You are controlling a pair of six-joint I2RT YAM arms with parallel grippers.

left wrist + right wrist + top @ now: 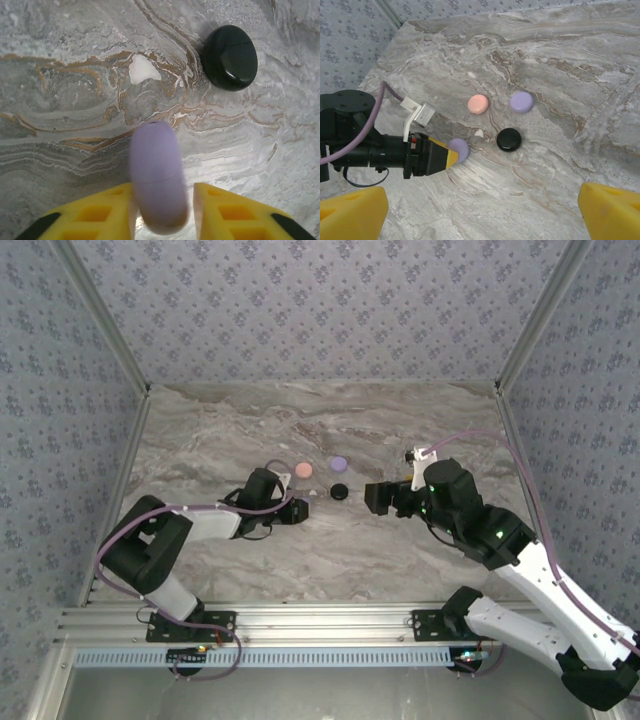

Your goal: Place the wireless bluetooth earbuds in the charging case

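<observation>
Marble table [330, 560], with the right gripper [481, 212] hanging over it, jaws wide apart and empty. Then the left gripper [163, 200]: its yellow fingers [100, 215] flank a lavender case [157, 175] standing on edge, can't tell if it's actually squeezed. A black case [229, 57] sits near, a bit past it.

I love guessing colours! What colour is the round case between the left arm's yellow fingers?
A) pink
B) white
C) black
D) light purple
D: in the left wrist view a lavender round case stands on edge between the left gripper's yellow fingers, while the black round case lies apart on the marble table.
</observation>
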